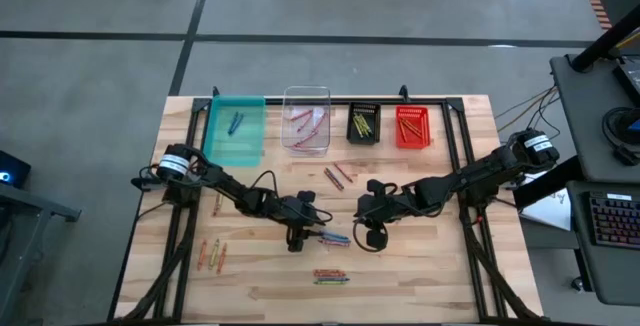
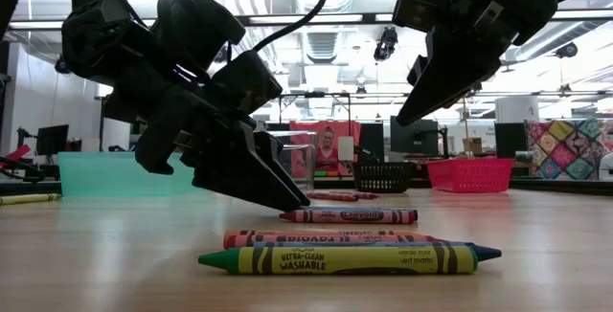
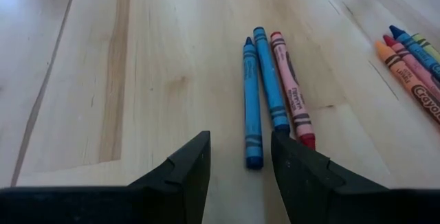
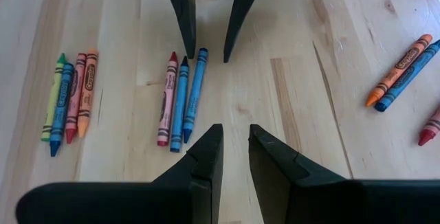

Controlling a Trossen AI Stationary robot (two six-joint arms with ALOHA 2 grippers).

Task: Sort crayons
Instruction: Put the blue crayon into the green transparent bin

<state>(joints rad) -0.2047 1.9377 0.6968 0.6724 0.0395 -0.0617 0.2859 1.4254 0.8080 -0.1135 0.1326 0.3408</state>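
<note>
My left gripper [image 3: 240, 159] is down at the table just left of centre in the high view, jaws parted and holding nothing. In my left wrist view three crayons lie side by side ahead of the fingertips: two blue crayons [image 3: 261, 90] and a pink crayon [image 3: 292, 90]. The near end of one blue one sits right in the gap between my fingers; the second blue one runs under the tip of one finger. My right gripper [image 4: 235, 152] hangs just right of centre in the high view, a narrow gap between its jaws, also empty.

I judge the step in hand to be lining up on a blue crayon for a pick. More crayons lie low centre, lower left and above the grippers in the high view; a few already sit in the teal bin [image 1: 235, 126], the clear bin [image 1: 307, 118], the black bin [image 1: 364, 124] and the red bin [image 1: 412, 126] along the upper middle.

Next I need to straddle only one crayon, close on it without dragging its neighbours, then carry it to the teal bin, where blue ones show
</note>
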